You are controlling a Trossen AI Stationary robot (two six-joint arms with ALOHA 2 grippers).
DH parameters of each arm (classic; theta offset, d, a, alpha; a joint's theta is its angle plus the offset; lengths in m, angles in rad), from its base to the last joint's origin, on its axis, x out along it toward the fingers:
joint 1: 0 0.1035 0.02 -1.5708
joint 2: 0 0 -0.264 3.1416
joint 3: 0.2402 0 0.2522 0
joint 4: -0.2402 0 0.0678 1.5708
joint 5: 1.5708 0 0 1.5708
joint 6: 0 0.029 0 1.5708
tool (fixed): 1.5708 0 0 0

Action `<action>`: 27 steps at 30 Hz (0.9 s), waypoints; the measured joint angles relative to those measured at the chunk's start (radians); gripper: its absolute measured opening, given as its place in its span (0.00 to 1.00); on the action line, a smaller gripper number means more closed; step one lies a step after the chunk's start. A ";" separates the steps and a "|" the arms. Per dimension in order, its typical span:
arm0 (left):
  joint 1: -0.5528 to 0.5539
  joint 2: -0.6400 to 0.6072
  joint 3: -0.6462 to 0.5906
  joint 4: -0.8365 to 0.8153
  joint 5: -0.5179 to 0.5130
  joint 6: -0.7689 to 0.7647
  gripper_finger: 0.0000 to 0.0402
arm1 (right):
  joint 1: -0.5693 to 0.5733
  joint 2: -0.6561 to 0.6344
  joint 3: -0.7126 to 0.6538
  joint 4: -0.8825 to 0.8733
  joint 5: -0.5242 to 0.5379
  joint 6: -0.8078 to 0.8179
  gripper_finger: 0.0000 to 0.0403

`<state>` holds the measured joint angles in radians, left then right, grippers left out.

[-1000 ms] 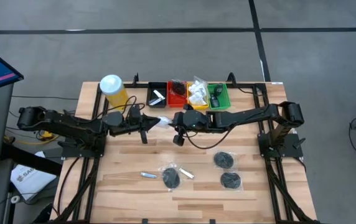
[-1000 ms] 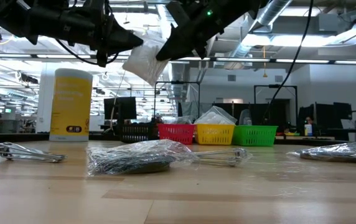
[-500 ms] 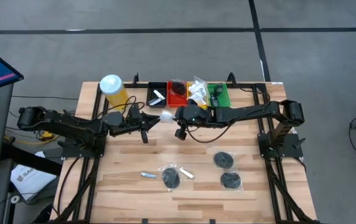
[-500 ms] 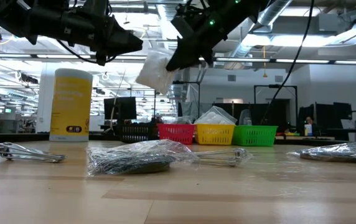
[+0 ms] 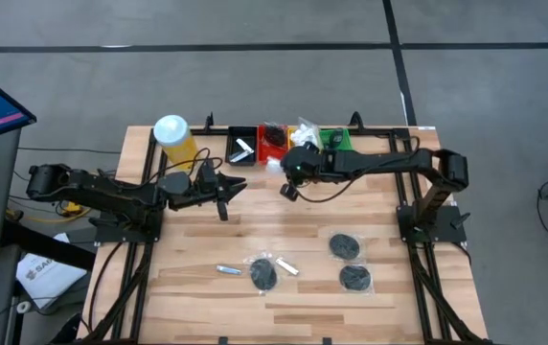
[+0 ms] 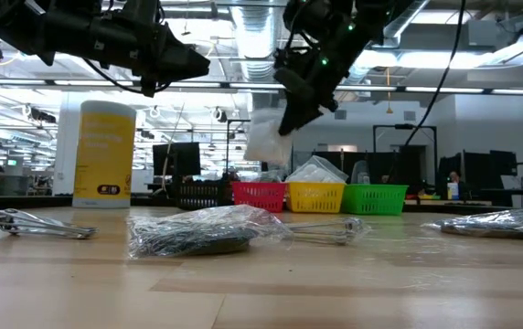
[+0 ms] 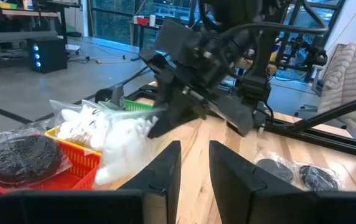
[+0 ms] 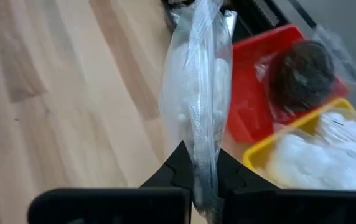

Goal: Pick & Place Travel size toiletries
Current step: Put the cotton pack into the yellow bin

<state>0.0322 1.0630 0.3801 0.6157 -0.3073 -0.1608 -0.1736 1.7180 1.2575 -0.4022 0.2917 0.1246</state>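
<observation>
My right gripper is shut on a white sachet in clear plastic, which is in the air just on the near side of the red tray. My left gripper hovers to its left, open and empty. Three wrapped black discs and two thin silver tubes lie flat on the near half of the table. More sachets sit in the yellow tray, and a wrapped disc sits in the red one. My right gripper pinches the sachet between its two fingers at one end, across that edge. The fingers slant downward from the table's right side. The sachet is lifted clear and hangs below and beyond the fingertips, seen edge-on in the right wrist view.
A row of black, red, yellow and green trays stands along the far edge. The tall yellow canister with a white lid is at the far left. Bare wood lies between the arms and the discs.
My right gripper has carried the sachet away from my left gripper, toward the table's right and far edge, and somewhat lower, up to the trays. The sachet now hangs more steeply than before. My left gripper has kept still.
</observation>
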 joint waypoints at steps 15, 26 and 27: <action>0.000 0.000 0.000 -0.009 0.000 -0.001 0.19 | -0.112 -0.006 0.000 -0.124 -0.002 -0.001 0.02; 0.000 0.000 0.000 -0.011 0.000 -0.001 0.19 | -0.183 -0.006 0.000 -0.193 -0.002 -0.003 0.02; 0.000 0.000 0.000 -0.011 0.000 -0.001 0.19 | -0.189 -0.006 0.000 -0.197 -0.003 -0.004 0.02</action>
<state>0.0322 1.0630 0.3801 0.6048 -0.3068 -0.1619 -0.3624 1.7117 1.2572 -0.5992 0.2891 0.1208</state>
